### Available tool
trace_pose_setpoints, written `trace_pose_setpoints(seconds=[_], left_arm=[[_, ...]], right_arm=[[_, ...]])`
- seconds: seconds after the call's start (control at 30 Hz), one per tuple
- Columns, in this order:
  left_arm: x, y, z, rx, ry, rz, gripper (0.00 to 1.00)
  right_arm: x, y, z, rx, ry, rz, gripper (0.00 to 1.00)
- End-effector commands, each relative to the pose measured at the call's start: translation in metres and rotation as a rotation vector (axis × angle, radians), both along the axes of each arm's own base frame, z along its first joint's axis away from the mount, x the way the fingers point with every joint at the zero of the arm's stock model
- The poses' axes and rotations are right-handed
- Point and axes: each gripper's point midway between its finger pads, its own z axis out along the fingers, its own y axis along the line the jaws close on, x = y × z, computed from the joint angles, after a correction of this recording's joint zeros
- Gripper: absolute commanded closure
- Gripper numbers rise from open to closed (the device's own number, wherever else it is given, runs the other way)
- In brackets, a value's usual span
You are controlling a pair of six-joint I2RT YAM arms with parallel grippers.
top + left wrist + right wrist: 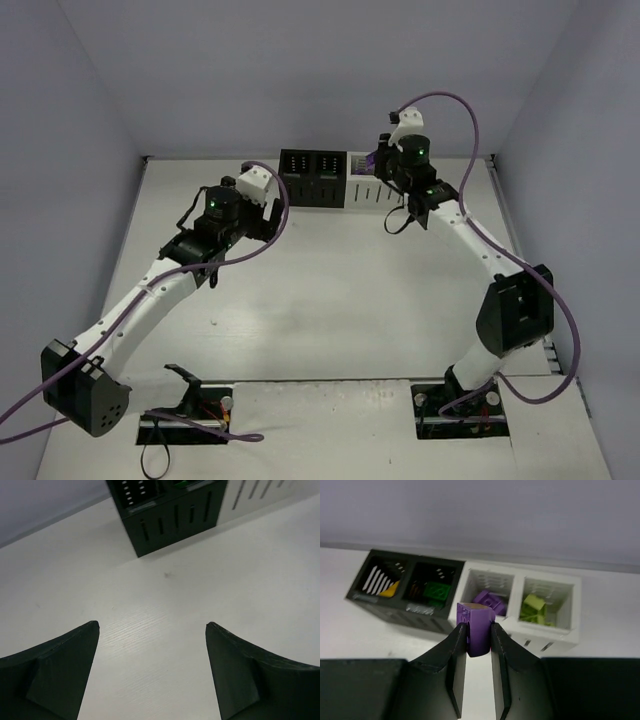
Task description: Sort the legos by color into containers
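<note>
Nearing completion: right gripper (pixel 477 626) clamped on a purple lego (pixel 476 616) just before the containers (pixel 545 632), which already hold yellow, green, purple and lime pieces (pixel 490 600) — seemingly the last brick left — while left gripper (pixel 152 627) gapes empty near their black end.

Left arm (pixel 150 295) stretched forward and raised, left gripper (pixel 152 630) pointing down, jaws spread wide apart; right arm (pixel 470 235) folded at the elbow and reaching far forward, right gripper (pixel 479 630) pinched tight on a purple lego (pixel 476 614) between its fingertips.
</note>
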Motion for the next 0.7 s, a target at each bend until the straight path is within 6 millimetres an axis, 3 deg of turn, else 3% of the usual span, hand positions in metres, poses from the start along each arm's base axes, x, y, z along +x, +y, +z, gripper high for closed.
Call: trace_pose_setpoints(seconds=[0.0, 0.13, 0.23, 0.43, 0.6, 0.67], left_arm=[[0.019, 0.037, 0.026, -0.029, -0.024, 0.262, 0.2], [0.023, 0.05, 0.026, -0.053, -0.012, 0.313, 0.2], [0.023, 0.053, 0.029, -0.075, -0.015, 0.311, 0.2], [0.025, 0.058, 0.031, -0.099, -0.012, 0.321, 0.2], [0.028, 0.063, 0.031, -0.126, 0.001, 0.331, 0.2], [0.028, 0.063, 0.031, -0.132, 0.002, 0.331, 0.2]], right_arm=[[0.034, -0.022, 0.025, -0.076, -0.092, -0.092, 1.0], [0.073, -0.032, 0.021, -0.101, -0.096, -0.114, 0.97], [0.088, -0.023, 0.011, -0.104, -0.075, -0.083, 0.97], [0.101, -0.009, -0.014, -0.102, -0.039, -0.026, 0.95], [0.106, 0.005, -0.029, -0.085, -0.017, 0.037, 0.84], [0.108, 0.007, -0.03, -0.084, -0.017, 0.046, 0.74]])
